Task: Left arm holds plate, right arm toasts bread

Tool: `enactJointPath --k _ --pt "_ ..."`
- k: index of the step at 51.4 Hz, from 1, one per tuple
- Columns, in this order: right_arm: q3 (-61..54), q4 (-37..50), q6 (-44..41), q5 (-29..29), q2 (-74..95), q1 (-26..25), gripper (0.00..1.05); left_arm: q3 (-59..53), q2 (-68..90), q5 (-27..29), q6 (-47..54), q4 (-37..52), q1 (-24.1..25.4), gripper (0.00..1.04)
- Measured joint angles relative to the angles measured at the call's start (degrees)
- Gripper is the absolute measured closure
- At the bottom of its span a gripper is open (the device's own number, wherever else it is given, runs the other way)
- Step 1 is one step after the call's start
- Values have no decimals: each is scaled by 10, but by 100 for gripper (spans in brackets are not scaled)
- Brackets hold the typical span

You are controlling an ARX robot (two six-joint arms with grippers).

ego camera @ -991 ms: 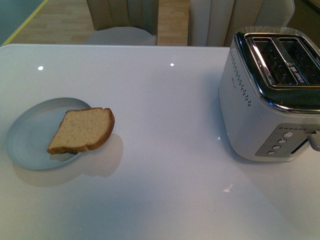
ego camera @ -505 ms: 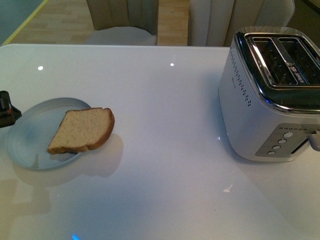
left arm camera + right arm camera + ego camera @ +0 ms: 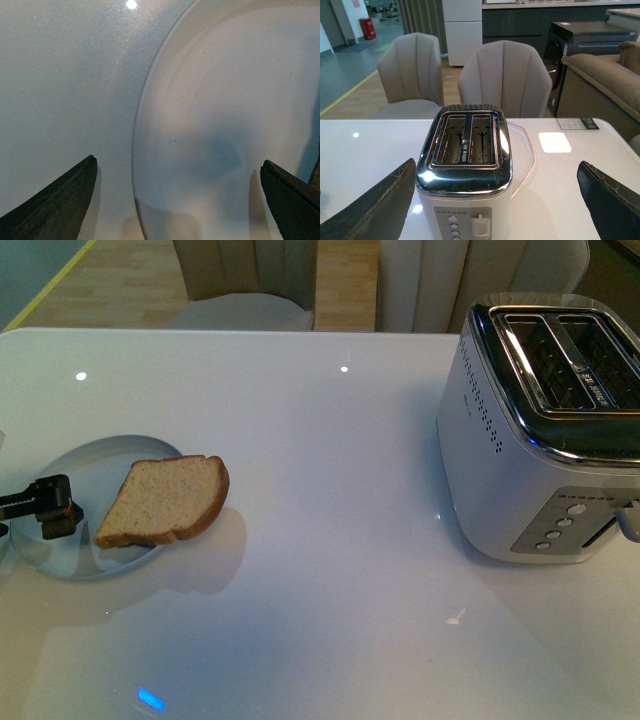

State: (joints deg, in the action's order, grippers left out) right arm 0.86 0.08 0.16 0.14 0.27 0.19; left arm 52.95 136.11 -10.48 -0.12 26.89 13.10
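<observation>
Shows one slice of bread (image 3: 165, 500) — light brown wholemeal crumb, darker brown crust, rounded top, flat cut end — lying on the round, shallow, pale blue-grey plate (image 3: 85, 462) on the glossy white desk (image 3: 330, 570), with the rounded top poking past the plate's low rim. Finds the left claw (image 3: 64, 510), black with wedge-shaped fingers, at the plate's edge opposite that overhang, spread wide and gripping nothing. From the left wrist view, places one finger above the plate's bare floor and the other outside the rim, over the desk. Cannot tell whether either finger touches the plate. Catches the right claw (image 3: 496, 163) gaping as well, empty, facing a white-and-chrome two-slot toaster (image 3: 490, 480) far across the desk from the plate. Offers little legible writing — a strip of print (image 3: 464, 147) between the toaster's slots and a dark label (image 3: 577, 123) flat on the desk, both too small to read.
</observation>
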Motion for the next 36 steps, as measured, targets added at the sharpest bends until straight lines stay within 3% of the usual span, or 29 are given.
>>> enactJointPath --k 5,22,31,34,36 --pt "0 0 0 0 0 0 9 4 3 -2 -5 0 -5 12" --pt "0 0 0 0 0 0 9 9 8 0 -34 -12 -9 58" --pt "0 0 0 0 0 0 9 10 8 -10 -99 -23 -9 92" --pt "0 0 0 0 0 0 9 13 6 -22 -134 -34 -7 101" --pt "0 0 0 0 0 0 9 12 3 -28 -149 -36 -6 102"
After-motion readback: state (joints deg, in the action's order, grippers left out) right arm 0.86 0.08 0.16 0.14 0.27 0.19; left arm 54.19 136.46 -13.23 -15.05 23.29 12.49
